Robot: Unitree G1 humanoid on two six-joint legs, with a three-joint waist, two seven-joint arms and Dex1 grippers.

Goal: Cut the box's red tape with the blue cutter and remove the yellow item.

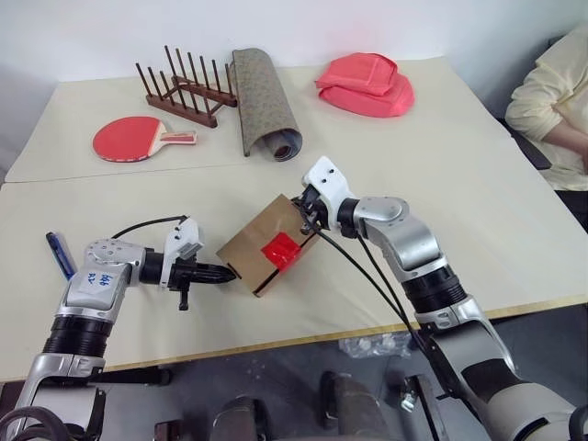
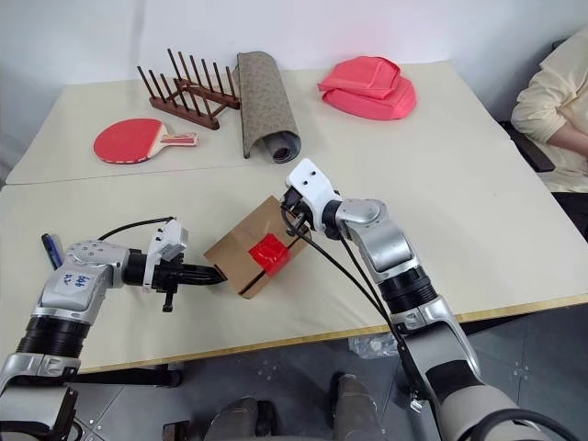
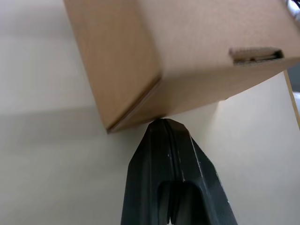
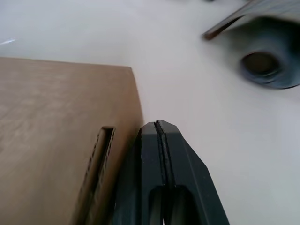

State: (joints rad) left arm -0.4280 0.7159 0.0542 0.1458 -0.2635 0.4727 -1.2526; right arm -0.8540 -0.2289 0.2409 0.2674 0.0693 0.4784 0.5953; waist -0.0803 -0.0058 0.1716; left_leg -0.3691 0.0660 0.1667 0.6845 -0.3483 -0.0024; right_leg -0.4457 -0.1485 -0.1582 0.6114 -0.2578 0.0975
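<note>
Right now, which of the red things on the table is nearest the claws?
The red tape on the box, between both claws. The red paddle and the folded red cloth lie far back.

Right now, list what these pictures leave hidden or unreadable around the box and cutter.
- Inside of the box: flaps closed under the red tape, so any contents are hidden in both eye views.
- Blue cutter: partly behind the left arm in the left eye view; its blade state is too small to tell.
- Right gripper: whether its shut tips touch the box is unclear; the eye views show them close by the box's edge.
- Rolled mat: blurred, cut by the right wrist view's edge.
</note>
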